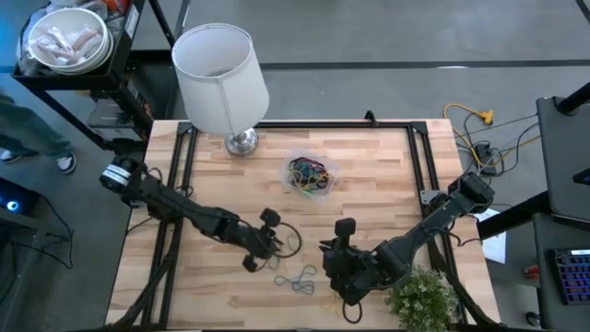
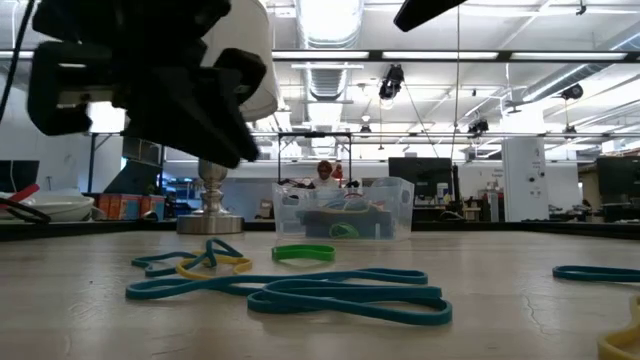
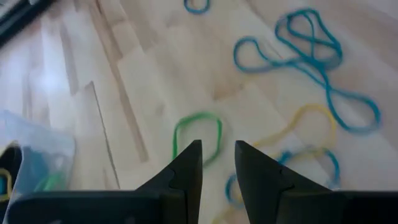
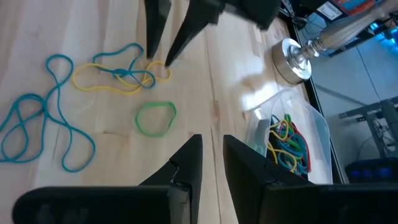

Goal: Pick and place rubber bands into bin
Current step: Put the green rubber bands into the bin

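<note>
Loose rubber bands lie flat on the wooden table near its front edge: a green loop (image 3: 198, 138), tangled blue ones (image 3: 308, 56) and a yellow one (image 4: 118, 81). The bin (image 1: 310, 173), a clear tub with several coloured bands inside, stands farther back at the middle. My left gripper (image 3: 217, 163) hovers part open well above the table, its tips (image 4: 163, 53) beside the yellow and green bands, with nothing between them. My right gripper (image 4: 211, 163) hangs part open a little to the right of the loose bands, also with nothing between its fingers.
A lamp with a white shade (image 1: 219, 78) and a metal foot (image 1: 242, 141) stands at the far edge, left of the bin. A potted green plant (image 1: 422, 297) sits at the near right corner. Another blue band (image 2: 597, 272) lies apart to the right.
</note>
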